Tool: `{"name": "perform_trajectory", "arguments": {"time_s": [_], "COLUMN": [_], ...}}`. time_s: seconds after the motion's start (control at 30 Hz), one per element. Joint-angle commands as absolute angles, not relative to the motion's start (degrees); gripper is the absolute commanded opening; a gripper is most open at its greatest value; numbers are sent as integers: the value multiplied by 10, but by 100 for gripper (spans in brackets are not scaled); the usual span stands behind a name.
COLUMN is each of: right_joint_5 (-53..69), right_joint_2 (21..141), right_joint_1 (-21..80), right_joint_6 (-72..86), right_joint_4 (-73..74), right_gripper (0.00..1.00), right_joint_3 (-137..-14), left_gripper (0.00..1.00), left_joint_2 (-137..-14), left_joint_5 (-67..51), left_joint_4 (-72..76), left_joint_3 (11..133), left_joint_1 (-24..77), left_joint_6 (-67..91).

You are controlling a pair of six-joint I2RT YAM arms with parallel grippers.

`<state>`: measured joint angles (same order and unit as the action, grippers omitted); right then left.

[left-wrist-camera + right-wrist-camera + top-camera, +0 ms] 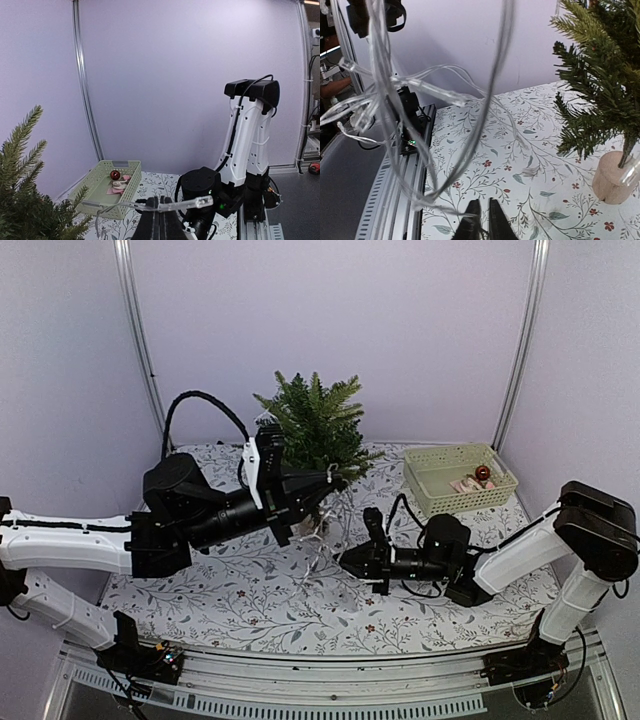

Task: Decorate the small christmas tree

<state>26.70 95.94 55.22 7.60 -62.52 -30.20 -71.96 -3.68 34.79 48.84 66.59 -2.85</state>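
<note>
While the left claw (159,204) clamps a clear light string (192,202), draping seems in hand. Next, loop it over the dark-green small christmas tree (318,425) at 12 o'clock; I cannot tell whether the right claw (481,207) holds anything

The small christmas tree (318,426) is filling the table's 12 o'clock middle. The left gripper (329,479) is reaching in at the tree's 8 o'clock, jaws clamped on a clear light string (192,203). The string is dangling in loose loops down to the cloth and is barring the gap toward the right gripper (344,560), which is lying low at 5 o'clock. A basket (465,503) is blocking 3 o'clock. Open room is lying over the table (230,602) at 7 o'clock.
</note>
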Motion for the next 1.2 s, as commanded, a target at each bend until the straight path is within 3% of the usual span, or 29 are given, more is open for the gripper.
{"name": "perform_trajectory", "arguments": {"time_s": [0.0,0.43,0.83,0.97,1.1,1.17], "right_joint_5": [213,82,-23,39,53,58], "right_joint_2": [948,846,718,693,664,647], "right_joint_1": [553,389,371,372,410,430], "right_joint_6": [83,298,366,316,235,207], "right_joint_4": [-610,-399,-252,-255,-250,-247], "right_gripper": [0,0,9,52,72,76], "right_joint_3": [-274,-174,-144,-153,-165,-171], "left_gripper": [0,0,0,0,0,0], "left_joint_2": [-690,-593,-567,-571,-578,-580], "left_joint_5": [-38,-6,-9,-20,-32,-37], "left_joint_4": [336,210,179,176,177,177], "left_joint_3": [516,551,566,569,570,573], "left_joint_1": [663,663,663,663,663,663], "left_joint_6": [-33,-93,-116,-117,-113,-113]}}
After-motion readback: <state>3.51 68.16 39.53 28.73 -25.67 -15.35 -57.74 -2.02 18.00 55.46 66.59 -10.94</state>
